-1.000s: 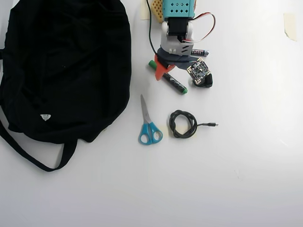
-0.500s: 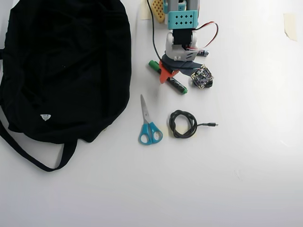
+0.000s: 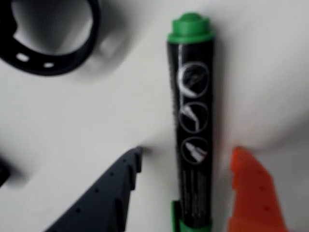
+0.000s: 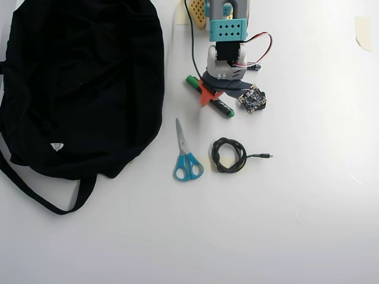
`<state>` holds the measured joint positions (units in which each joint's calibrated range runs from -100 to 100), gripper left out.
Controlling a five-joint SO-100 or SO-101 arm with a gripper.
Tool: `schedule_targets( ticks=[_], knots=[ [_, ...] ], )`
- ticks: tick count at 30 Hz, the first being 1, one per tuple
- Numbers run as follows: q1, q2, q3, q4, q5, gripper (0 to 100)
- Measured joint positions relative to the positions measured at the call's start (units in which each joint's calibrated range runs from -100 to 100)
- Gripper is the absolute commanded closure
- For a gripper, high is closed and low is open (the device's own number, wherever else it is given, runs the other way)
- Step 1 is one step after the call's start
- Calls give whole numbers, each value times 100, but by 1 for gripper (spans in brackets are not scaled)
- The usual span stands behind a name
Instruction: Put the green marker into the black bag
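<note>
The pincer (image 3: 186,166) stands open astride the green marker (image 3: 193,121), touching nothing; the marker lies flat on the white tabletop (image 4: 308,225) near its far edge. Three round pictograms mark its black barrel; the small print is unreadable. The black bag (image 4: 83,83), bearing a white triangular label, fills the far left corner.

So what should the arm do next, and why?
Probably close the gripper. In the wrist view its dark and orange fingers sit open either side of the green marker, not yet gripping it; the black bag comes afterwards.
</note>
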<state>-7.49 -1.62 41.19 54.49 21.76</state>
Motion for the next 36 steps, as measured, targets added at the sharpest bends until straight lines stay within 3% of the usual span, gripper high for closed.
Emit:
schedule_targets(
  ticks=[7,12,36],
  knots=[
    [0,8,-39,-52,0,89],
    [0,25,-39,-52,5,98],
    [0,0,-102,-9,-5,98]
  ],
)
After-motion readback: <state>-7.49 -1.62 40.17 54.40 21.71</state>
